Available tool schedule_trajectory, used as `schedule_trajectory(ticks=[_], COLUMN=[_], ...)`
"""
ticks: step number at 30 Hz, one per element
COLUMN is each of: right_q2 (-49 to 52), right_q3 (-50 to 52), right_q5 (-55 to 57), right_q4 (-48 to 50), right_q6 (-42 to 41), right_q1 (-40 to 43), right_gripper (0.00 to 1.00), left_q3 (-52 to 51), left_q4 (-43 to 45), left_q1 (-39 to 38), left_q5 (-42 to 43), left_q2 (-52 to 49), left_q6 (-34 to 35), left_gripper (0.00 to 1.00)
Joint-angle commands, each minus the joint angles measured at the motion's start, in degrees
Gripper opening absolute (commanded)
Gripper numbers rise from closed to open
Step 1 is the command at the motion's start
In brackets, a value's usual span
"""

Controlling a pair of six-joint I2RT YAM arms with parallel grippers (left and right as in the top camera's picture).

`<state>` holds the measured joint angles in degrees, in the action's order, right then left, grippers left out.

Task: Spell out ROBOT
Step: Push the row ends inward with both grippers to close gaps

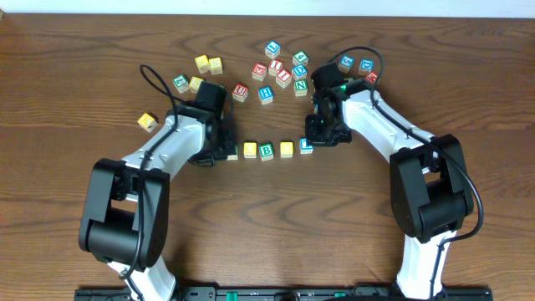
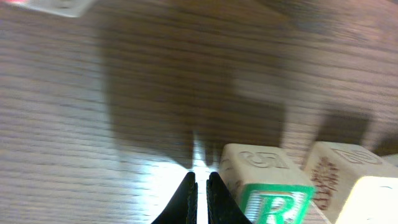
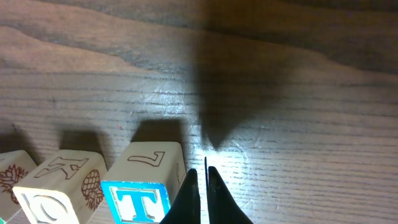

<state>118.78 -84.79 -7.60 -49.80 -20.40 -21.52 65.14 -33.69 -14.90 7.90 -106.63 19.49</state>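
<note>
Right gripper (image 3: 201, 177) pinched together beside T block (image 3: 146, 183); left gripper (image 2: 202, 182) likewise beside R block (image 2: 264, 183); open table (image 3: 298, 93) ahead.

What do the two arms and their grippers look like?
Both arms have white link shells and black joint housings. The left arm and right arm each carry a thin black cable looping above the wrist. A green light shows on the right wrist. The left gripper and right gripper have slim, black, pointed fingers.
</note>
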Motion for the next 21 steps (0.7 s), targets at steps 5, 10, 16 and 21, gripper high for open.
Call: schedule_trajectory(ticks=[5, 10, 16, 21], right_q2=[0.4, 0.4, 0.4, 0.4], right_q3=[1.0, 1.0, 1.0, 1.0], right_q5=[-0.6, -1.0, -2.3, -2.5], right_q4=[1.2, 1.9, 2.3, 2.3], right_q6=[-0.8, -0.8, -0.8, -0.8], right_q1=[-2.2, -3.5, -3.8, -4.7], right_gripper=[0.01, 0.01, 0.01, 0.01], left_q3=[-1.0, -0.8, 0.0, 0.3], left_q4=[0.7, 0.6, 1.3, 2.1], left_q1=[-1.6, -1.9, -4.5, -5.4], left_q5=[0.7, 0.7, 0.7, 0.7], left_q2=[-0.7, -0.7, -0.7, -0.7], left_q6=[-0.6, -1.1, -3.3, -5.0], left_gripper=[0.07, 0.07, 0.07, 0.07])
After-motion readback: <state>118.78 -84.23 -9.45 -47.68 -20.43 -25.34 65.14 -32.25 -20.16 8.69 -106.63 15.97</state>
